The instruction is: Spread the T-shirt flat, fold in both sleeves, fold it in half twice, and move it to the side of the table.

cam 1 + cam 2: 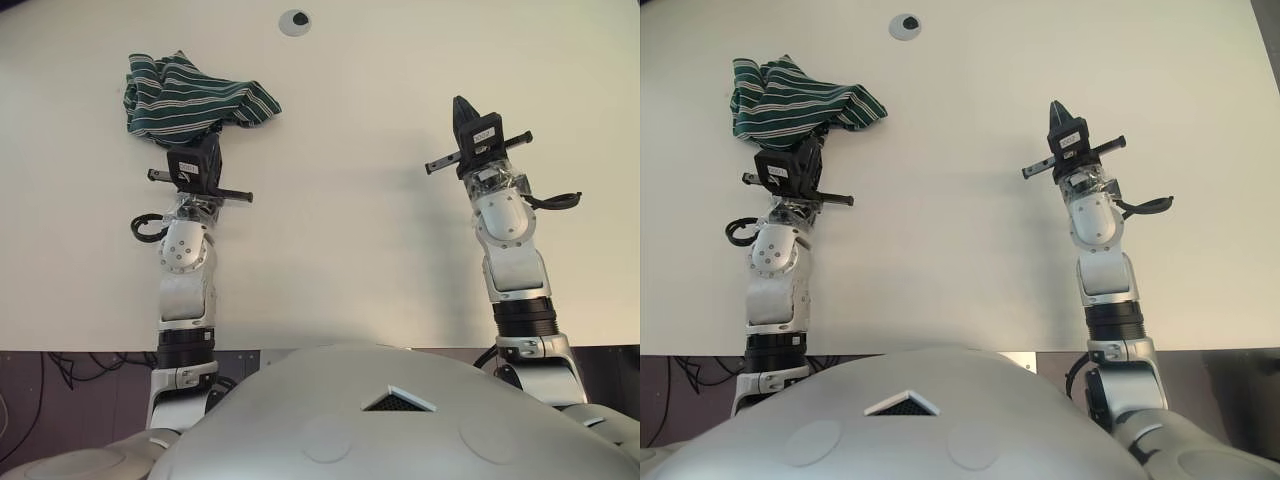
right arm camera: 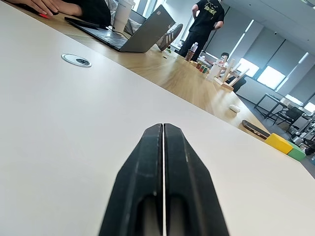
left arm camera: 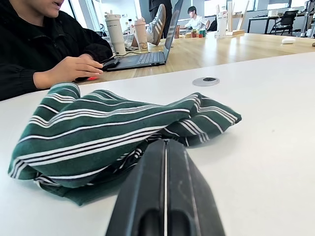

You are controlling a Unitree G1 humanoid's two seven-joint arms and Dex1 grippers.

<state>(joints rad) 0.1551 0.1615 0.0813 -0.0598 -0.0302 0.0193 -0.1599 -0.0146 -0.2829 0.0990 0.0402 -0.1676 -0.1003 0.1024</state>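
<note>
The T-shirt (image 1: 190, 95), dark green with thin white stripes, lies crumpled in a heap at the far left of the white table (image 1: 340, 230). My left gripper (image 1: 211, 136) is shut, its tip right at the heap's near edge; in the left wrist view the joined fingers (image 3: 165, 147) point into the cloth (image 3: 108, 128), with no fabric visible between them. My right gripper (image 1: 461, 103) is shut too and hovers over bare table at the right, far from the shirt; its closed fingertips (image 2: 163, 127) hold nothing.
A round grey cable grommet (image 1: 294, 22) is set into the table beyond the shirt. Across the far edge a person's hands rest by a laptop (image 3: 142, 58) on another desk. The table's near edge (image 1: 330, 348) runs just in front of my body.
</note>
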